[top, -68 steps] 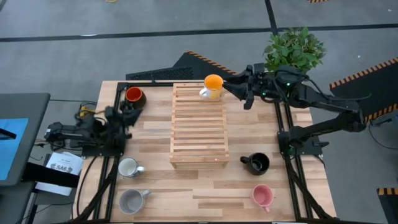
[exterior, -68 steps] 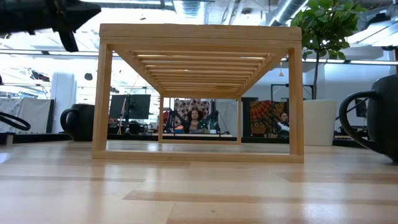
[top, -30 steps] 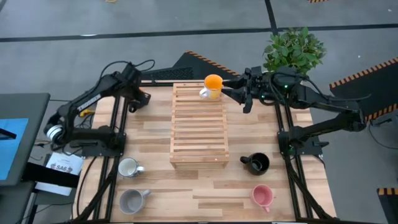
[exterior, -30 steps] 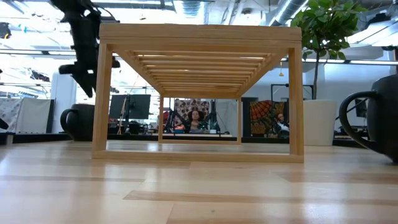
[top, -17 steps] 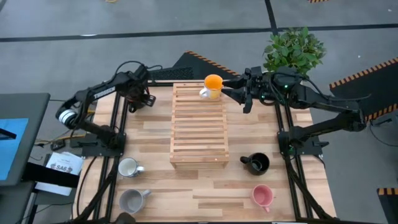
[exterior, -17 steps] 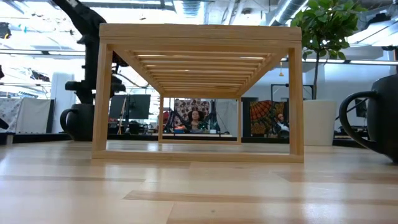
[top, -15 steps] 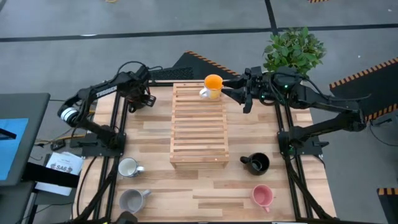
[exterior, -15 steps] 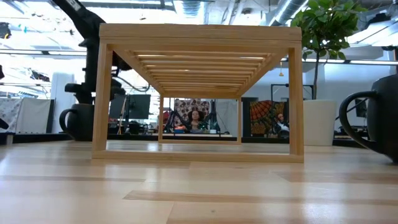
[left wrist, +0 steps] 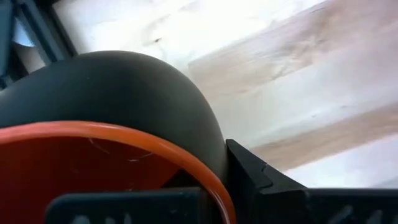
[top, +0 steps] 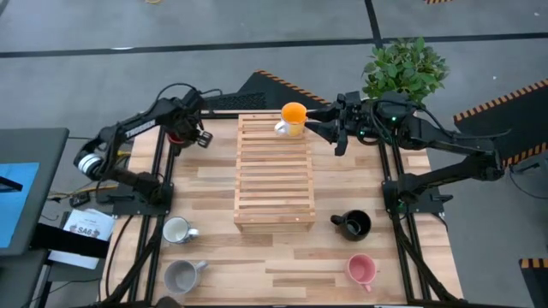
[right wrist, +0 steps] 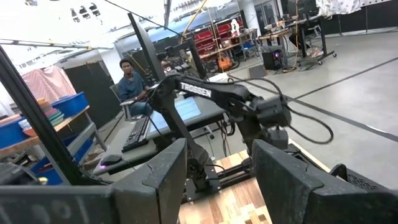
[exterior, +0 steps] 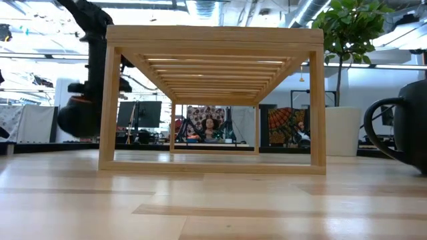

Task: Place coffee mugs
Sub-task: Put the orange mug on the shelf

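One yellow-orange mug (top: 293,118) on wooden rack (top: 274,175), top centre. Left pincer (top: 181,135) clamped on red-orange mug (left wrist: 106,155), upper left. Right pincer (top: 327,125) apart beside rack. Four mugs waiting on desk (top: 214,184).

red-orange mug (left wrist: 93,168) cut off by the edges of the left wrist view, handle unseen | same mug blurred in the low view, lifted off the counter (exterior: 213,200), hidden under the left tool (top: 190,135) from above | black mug (exterior: 407,127) cut by the low view's right edge | right tool (top: 330,128) finger bases cropped in its wrist view
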You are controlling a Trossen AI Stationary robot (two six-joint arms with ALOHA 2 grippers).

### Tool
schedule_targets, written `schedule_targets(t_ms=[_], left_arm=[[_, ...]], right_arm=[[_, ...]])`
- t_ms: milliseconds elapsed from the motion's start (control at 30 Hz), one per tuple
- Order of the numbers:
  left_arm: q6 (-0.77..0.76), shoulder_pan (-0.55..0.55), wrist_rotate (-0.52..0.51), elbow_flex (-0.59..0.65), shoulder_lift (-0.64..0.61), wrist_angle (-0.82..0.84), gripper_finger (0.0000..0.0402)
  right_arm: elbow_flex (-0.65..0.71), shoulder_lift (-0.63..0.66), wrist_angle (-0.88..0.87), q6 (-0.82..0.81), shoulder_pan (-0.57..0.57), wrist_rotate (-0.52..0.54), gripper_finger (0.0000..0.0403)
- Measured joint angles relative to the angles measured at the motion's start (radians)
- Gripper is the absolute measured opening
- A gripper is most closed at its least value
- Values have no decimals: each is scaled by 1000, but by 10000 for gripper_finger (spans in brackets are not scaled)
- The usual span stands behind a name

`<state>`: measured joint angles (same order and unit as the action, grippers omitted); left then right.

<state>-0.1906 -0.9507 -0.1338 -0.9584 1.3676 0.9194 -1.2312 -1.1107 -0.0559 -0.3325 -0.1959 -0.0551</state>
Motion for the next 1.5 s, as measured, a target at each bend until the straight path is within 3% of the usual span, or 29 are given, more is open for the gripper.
schedule_targets(t_ms=[200,367,600,800,1100,1300,1500], left_arm=[[-9,55,59,-176,-90,191,5],[-4,230,119,-440,-103,290,3],[-10,526,102,-801,31,354,3],[53,613,32,-1001,206,374,3],[148,609,43,-1070,402,409,3],[170,592,131,-1070,453,408,7],[189,575,134,-1069,460,382,10]], right_arm=[[0,-3,-1,0,0,0,207],[0,-3,-1,0,0,0,207],[0,-3,0,-25,0,1,207],[0,-3,0,-60,0,1,207],[0,-3,11,-61,0,1,207],[0,-3,12,-61,0,2,207],[0,-3,12,-61,0,2,207]])
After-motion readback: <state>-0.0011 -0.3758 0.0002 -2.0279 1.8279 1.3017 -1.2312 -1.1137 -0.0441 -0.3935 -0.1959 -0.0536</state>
